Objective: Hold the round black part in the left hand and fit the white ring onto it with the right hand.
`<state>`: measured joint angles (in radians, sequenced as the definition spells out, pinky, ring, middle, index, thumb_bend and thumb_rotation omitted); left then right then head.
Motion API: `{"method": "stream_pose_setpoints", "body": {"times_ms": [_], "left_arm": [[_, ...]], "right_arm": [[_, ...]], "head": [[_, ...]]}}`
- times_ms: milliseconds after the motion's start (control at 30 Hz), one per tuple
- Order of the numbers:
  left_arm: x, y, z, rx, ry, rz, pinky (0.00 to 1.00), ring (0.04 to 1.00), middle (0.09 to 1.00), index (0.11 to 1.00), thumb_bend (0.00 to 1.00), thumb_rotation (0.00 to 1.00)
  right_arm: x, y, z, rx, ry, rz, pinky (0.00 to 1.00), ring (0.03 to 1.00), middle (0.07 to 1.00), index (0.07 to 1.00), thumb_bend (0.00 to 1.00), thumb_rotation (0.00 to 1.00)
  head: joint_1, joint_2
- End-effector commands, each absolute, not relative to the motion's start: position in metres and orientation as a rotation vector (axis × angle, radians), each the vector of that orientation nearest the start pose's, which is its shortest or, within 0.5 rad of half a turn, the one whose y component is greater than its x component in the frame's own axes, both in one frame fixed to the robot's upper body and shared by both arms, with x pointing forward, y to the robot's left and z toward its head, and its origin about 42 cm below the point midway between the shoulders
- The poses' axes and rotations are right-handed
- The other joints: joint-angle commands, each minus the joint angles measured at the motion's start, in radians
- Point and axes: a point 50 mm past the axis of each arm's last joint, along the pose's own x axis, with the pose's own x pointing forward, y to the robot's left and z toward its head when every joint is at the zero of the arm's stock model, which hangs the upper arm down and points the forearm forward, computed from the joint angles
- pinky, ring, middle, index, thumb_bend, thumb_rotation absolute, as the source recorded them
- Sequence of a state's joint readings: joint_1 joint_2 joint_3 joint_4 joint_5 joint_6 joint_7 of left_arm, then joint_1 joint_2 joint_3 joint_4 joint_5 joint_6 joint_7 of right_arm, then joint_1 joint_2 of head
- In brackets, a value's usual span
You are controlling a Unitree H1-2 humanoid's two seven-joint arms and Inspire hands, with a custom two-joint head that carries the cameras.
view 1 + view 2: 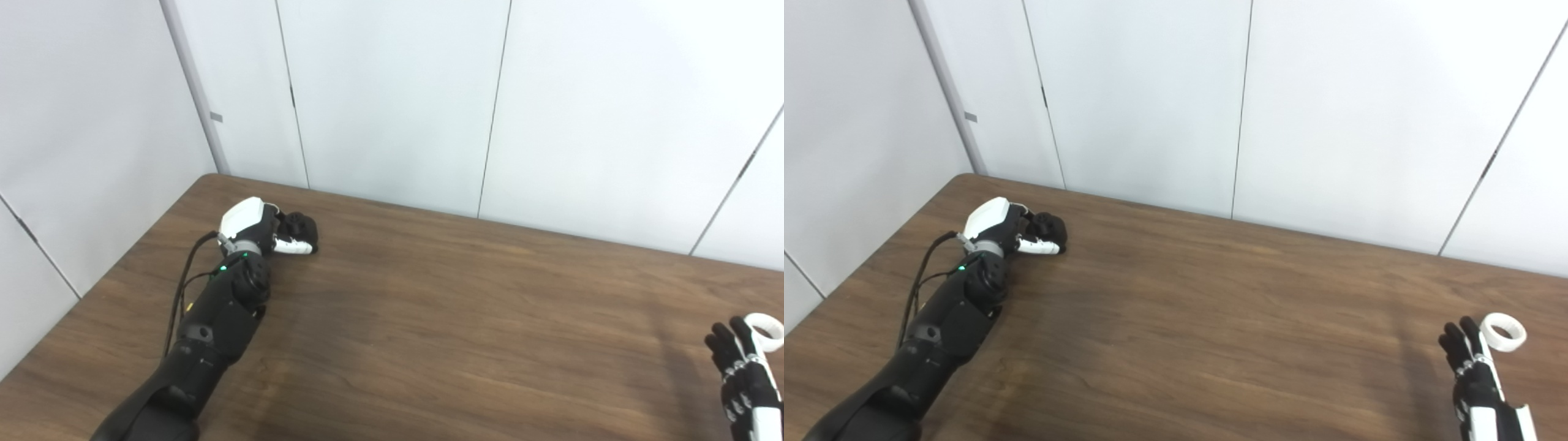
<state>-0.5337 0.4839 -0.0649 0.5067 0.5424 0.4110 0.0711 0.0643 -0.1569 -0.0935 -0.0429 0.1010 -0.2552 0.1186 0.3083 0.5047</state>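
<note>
Nearby, white ring (1503, 331) beside right hand (1470, 361).

One round black part (1051, 228), one white ring (1503, 332), two hands.

You see the black part (1048, 228), round and dark, at the far left of the table, its outline mostly hidden by fingers curled round it. The white ring (1503, 332) lies flat near the right edge, hole up.
</note>
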Motion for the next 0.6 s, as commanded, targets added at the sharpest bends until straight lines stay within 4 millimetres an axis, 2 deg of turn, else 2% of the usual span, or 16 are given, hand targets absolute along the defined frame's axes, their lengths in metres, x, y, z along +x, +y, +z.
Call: {"method": "stream_pose_setpoints", "body": {"times_ms": [0, 133, 167, 567], "left_arm": [[0.4511, 0.3982, 0.2069, 1.003, 0.206, 0.391, 1.0, 0.947, 0.852, 0.506, 0.55, 0.07], [0.4507, 0.3963, 0.2034, 0.972, 0.161, 0.406, 1.0, 0.911, 0.808, 0.486, 0.52, 0.04], [0.4507, 0.3959, 0.2027, 0.968, 0.154, 0.408, 0.97, 0.903, 0.801, 0.486, 0.52, 0.04], [0.4419, 0.3895, 0.2037, 1.032, 0.085, 0.406, 0.99, 0.909, 0.804, 0.485, 0.52, 0.04]], "right_arm": [[0.2196, -0.2764, 0.0646, -0.032, -0.05, -0.002, 1.0, 0.951, 0.954, 0.97, 0.55, 1.0], [0.2201, -0.2768, 0.0637, -0.031, -0.058, 0.001, 1.0, 0.944, 0.949, 0.969, 0.56, 1.0], [0.2205, -0.2768, 0.0635, -0.028, -0.06, 0.002, 1.0, 0.942, 0.948, 0.969, 0.56, 1.0], [0.2227, -0.2762, 0.0611, -0.027, -0.053, -0.001, 1.0, 0.939, 0.945, 0.965, 0.58, 1.0]], "head": [[0.001, 0.001], [-0.003, -0.001], [-0.003, -0.001], [-0.008, 0.001]]}}
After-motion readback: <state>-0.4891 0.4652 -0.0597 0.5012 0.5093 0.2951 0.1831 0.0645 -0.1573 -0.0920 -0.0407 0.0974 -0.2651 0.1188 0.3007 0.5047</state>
